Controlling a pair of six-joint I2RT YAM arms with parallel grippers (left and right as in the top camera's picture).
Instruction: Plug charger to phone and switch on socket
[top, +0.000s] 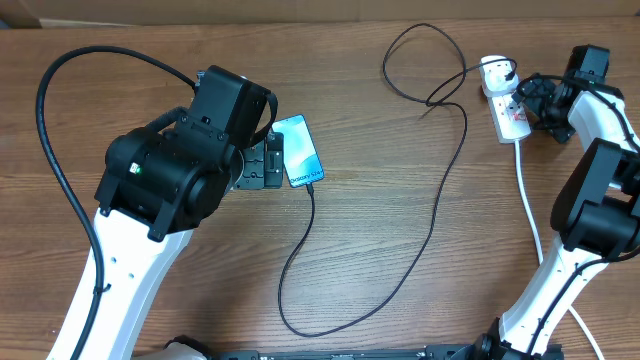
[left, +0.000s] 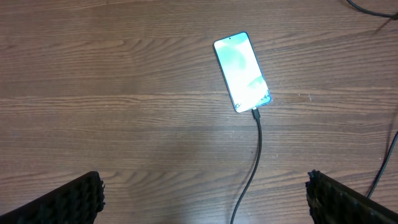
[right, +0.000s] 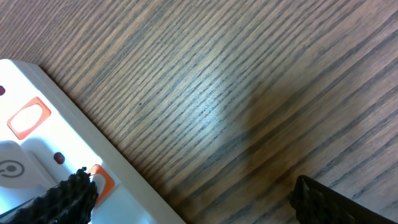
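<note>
Since black charger cable (left: 256, 149) is in teal-screened phone (left: 242, 71), switching looks left — right gripper (right: 199, 202), spread like left gripper (left: 208, 199), must press white socket strip's (right: 37, 162) red switch (right: 28, 118).

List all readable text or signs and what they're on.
Phone: a line of text on the screen, "Galaxy S24".
Socket: red markings, too blurred to read.
Socket, right wrist view: round symbol, like a power sign; no words.

A robot lab bench: two white-and-black robot arms (top: 130, 270) mounted at a wood-grain table (top: 480, 250).
</note>
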